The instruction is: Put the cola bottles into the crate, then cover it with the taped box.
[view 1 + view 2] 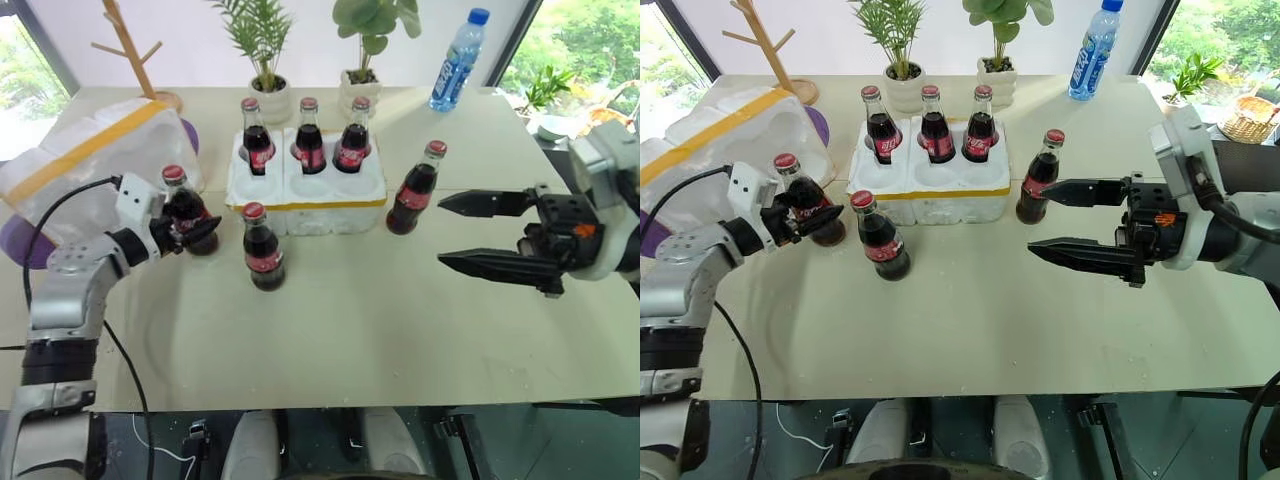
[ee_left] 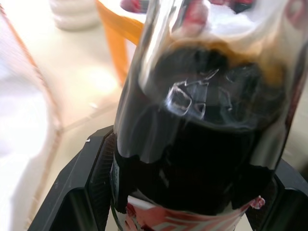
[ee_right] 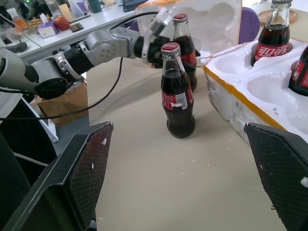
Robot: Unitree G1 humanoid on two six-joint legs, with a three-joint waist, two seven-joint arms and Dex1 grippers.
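Observation:
The crate [image 1: 310, 216], a low white foam tray with a yellow band, stands at the table's middle back. Three cola bottles [image 1: 309, 140] stand in its back wells. Its front wells are empty. A fourth bottle [image 1: 263, 250] stands on the table in front of the crate's left corner, and a fifth [image 1: 414, 190] at its right end. My left gripper [image 1: 203, 228] is shut on a sixth bottle [image 1: 183, 200] standing left of the crate, a finger [image 2: 91, 183] on each side. My right gripper [image 1: 440, 232] hangs open and empty to the right. The taped box [image 1: 80, 165] lies tilted at far left.
A blue-capped water bottle [image 1: 458, 48] and two potted plants [image 1: 268, 95] stand along the back edge, and a wooden rack [image 1: 135, 50] at back left. A purple object [image 1: 25, 245] sits under the taped box. The table's front half is bare.

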